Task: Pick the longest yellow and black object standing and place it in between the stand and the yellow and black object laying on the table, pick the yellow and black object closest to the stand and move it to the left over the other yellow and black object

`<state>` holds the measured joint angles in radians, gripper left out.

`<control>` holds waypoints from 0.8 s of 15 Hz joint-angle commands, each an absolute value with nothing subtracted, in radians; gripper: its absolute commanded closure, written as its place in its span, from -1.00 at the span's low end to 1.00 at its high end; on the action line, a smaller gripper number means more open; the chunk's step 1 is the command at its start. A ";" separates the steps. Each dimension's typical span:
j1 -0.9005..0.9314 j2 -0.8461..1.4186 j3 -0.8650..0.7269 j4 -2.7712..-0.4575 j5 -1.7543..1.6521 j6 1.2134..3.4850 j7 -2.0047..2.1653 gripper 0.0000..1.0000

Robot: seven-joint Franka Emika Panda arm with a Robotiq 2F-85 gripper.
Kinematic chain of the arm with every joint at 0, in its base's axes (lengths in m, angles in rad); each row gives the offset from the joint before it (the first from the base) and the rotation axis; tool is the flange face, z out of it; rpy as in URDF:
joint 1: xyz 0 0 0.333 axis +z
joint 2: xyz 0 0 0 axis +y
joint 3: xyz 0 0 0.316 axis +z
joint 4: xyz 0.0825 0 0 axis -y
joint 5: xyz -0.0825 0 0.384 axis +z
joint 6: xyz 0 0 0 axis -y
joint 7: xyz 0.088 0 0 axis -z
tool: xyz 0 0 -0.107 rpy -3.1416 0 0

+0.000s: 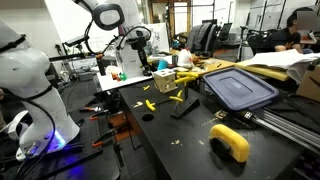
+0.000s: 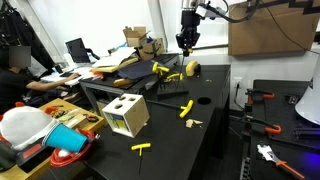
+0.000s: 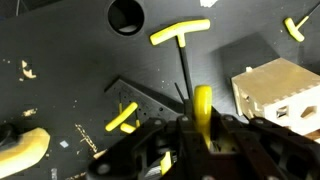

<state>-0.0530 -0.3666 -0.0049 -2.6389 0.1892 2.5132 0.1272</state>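
Observation:
My gripper [image 3: 203, 128] is shut on a yellow-handled tool [image 3: 203, 105], whose handle stands up between the fingers. In both exterior views the gripper [image 1: 139, 48] [image 2: 187, 44] hangs well above the black table. Below it in the wrist view lies a yellow and black T-handle tool [image 3: 180, 33], its thin black shaft pointing toward the gripper. The black stand [image 3: 140, 98] is left of that shaft, with a short yellow tool [image 3: 122, 118] beside it. In an exterior view the stand [image 1: 182, 104] sits mid-table with a yellow tool [image 1: 148, 103] lying to its left.
A wooden box [image 3: 275, 90] [image 2: 127, 115] stands on the table near the tools. A round hole [image 3: 125, 15] is in the tabletop. A grey-blue lid [image 1: 238, 88] and a yellow curved object [image 1: 230, 142] lie on the table. Another yellow tool [image 2: 142, 148] lies near the front edge.

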 commanded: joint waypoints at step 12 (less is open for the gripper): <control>0.201 -0.099 -0.024 -2.646 0.834 2.949 0.107 0.94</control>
